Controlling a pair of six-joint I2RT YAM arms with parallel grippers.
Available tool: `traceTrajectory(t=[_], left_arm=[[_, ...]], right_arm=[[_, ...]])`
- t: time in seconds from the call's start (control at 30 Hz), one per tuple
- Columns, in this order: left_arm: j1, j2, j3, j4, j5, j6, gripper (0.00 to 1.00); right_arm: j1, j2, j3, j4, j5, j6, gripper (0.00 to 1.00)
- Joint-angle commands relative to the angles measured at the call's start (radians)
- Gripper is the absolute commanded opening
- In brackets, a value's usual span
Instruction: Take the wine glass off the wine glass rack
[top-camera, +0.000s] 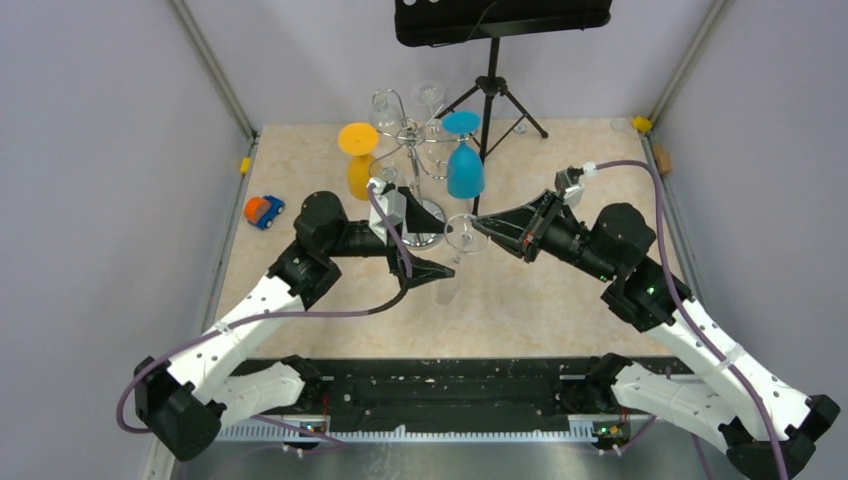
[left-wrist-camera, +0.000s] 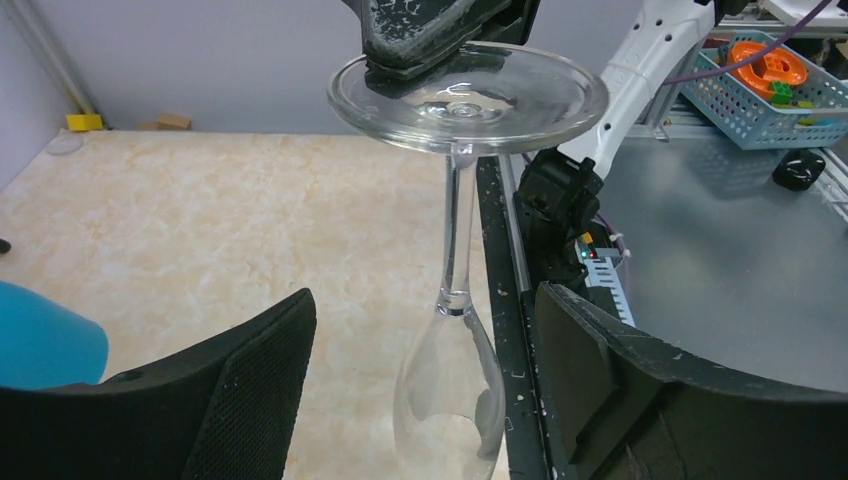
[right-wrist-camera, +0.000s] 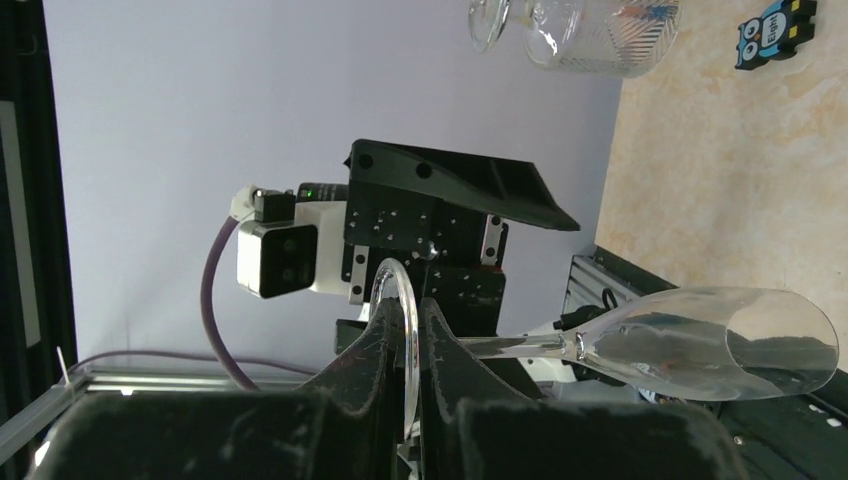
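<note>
the clear wine glass (left-wrist-camera: 458, 230) is off the rack (top-camera: 418, 150). it hangs upside down in the air, just in front of the rack and over the worktop (top-camera: 540, 300), with its round foot on top and its bowl at the bottom. the right fingers (right-wrist-camera: 375, 370) are closed tight on the edge of the foot and hold the glass up. the left fingers (left-wrist-camera: 250, 390) are wide open, one on each side of the bowl, and do not seem to touch it. a blue glass (top-camera: 465, 170) and an orange glass (top-camera: 359, 175) hang on the rack. a little toy car (top-camera: 264, 211) sits off to the left.
</note>
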Motion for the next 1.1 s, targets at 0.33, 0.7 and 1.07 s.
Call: traceTrajectory(t=[0.33,0.7,1.07], left_arm=[[-0.098,0.058,0.038,0.167,0.018,-0.015,0.64],[-0.104,0.057,0.050,0.144,-0.022,-0.016,0.00],[-0.103,-0.002,0.052,0.193,-0.335,-0.109,0.00]], right_arm=[[0.007,0.019,-0.007,0.123,-0.052,0.045,0.00],[0.007,0.020,-0.013,0.127,-0.049,0.053,0.00],[0.007,-0.093,-0.116,0.180,0.096,-0.077,0.96]])
